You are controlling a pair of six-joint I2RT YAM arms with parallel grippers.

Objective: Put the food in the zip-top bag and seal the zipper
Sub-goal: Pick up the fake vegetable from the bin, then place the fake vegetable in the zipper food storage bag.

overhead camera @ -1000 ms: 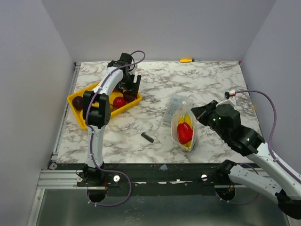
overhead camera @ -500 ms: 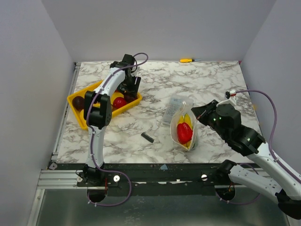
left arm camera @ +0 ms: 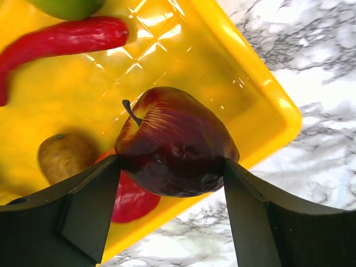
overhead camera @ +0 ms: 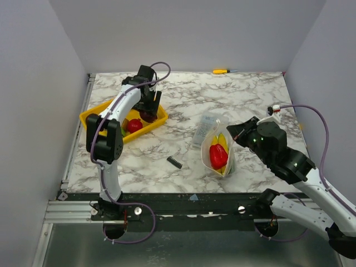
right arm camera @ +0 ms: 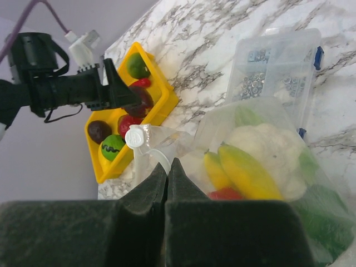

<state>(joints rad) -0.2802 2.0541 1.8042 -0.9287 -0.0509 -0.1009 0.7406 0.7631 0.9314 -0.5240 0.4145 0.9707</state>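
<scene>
left gripper (left arm camera: 169,167): jaws spread to the width of a glossy dark red plastic apple (left arm camera: 175,139) and clamped on both its sides, near one corner of the yellow rectangular plastic tray (left arm camera: 278,111). Can't tell if the apple is clear of the tray floor

Only the left wrist view shows what lies under it: long red chilli (left arm camera: 55,39), brown oval piece (left arm camera: 64,156), round red piece (left arm camera: 133,203)

right gripper (right arm camera: 167,173): jaws shut to a sliver on the top edge of the clear floppy zip-top bag (right arm camera: 328,183). The right wrist view shows a white cauliflower (right arm camera: 270,147) and yellow pieces (right arm camera: 245,172) through the film

The top view shows a red pepper-shaped piece (overhead camera: 218,157) in full. There the bag sits mouth open on the marble table (overhead camera: 250,94), well apart from the tray and just beside a clear lidded box (overhead camera: 204,129)
</scene>
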